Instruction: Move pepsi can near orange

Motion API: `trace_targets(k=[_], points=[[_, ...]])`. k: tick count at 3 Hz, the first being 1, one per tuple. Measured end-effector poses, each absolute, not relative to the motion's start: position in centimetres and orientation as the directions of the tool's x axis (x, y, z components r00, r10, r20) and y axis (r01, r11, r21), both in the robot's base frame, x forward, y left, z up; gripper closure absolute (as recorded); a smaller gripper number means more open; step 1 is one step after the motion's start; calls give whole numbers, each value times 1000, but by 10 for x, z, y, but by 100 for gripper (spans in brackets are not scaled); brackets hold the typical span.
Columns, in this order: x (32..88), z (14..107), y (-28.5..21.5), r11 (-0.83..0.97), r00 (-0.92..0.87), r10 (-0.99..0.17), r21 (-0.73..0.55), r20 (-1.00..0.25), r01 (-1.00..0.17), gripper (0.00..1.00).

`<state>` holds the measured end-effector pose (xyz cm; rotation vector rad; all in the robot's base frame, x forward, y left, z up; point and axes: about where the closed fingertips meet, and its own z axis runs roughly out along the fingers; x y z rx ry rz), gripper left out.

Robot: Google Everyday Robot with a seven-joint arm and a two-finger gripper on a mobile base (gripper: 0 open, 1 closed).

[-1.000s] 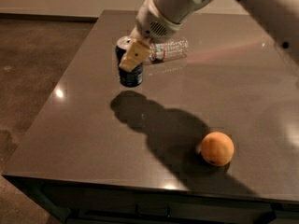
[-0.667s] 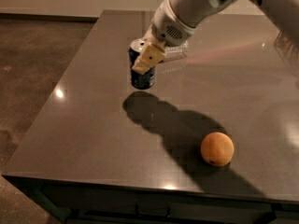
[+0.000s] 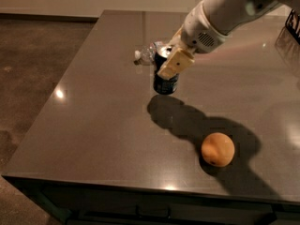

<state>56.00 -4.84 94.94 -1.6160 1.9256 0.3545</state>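
Compared with the frame a moment earlier, the pepsi can [image 3: 165, 84] has shifted to the right and a little toward the near edge of the surface [image 3: 93, 121], carried in the gripper [image 3: 168, 68]. The orange [image 3: 218, 149] lies in the same spot as before, close to the near edge and toward the right corner. The gap between can and fruit has shrunk, though the two are still apart. The arm's shadow [image 3: 187, 121] has moved along with it and now stretches from under the can to the orange. The cap end of a clear plastic bottle [image 3: 146, 54], earlier hidden behind the gripper, now shows just left of the can, on the side toward the far edge.

The arm [image 3: 225, 8] comes in from the upper right, over the far right part of the surface, and slopes down and to the left. Its white wrist ends in the gripper around the middle of the surface. The jaws are clenched on the can: one tan finger [image 3: 176, 61] lies slantwise across the can's front, and the other is hidden behind it. The can stands about upright in the grip, silver top up. Its base hangs clear above the surface.
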Motion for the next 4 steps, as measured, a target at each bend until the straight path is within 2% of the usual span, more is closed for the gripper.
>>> trace_targets(k=[4], points=[[483,936,-112,174,-49,-820,-166,-570,-971,100]])
